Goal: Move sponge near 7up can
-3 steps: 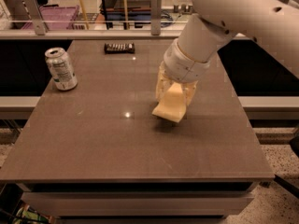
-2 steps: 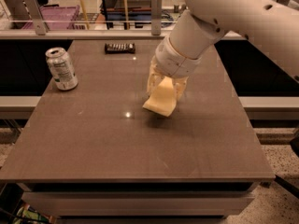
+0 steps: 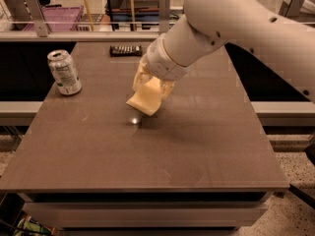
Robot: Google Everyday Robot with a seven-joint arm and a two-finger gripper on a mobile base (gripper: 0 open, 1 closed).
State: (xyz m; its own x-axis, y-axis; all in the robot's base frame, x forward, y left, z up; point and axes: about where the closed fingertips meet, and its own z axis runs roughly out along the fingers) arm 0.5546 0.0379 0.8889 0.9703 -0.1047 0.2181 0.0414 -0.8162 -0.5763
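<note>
You're holding the sponge [image 3: 143, 102] pinched in the gripper [image 3: 151, 91] just above the tabletop [image 3: 197, 156] middle, and the 7up can [image 3: 64, 73] is standing upright well apart toward the view's left edge, slightly farther back, so you're needing a leftward carry.

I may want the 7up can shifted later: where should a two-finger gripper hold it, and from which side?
Probably mid-height on the 7up can, closing across its round wall and coming from the middle of the table: it stands upright near the left edge. The gripper, over the middle of the table, is shut on the sponge.
</note>
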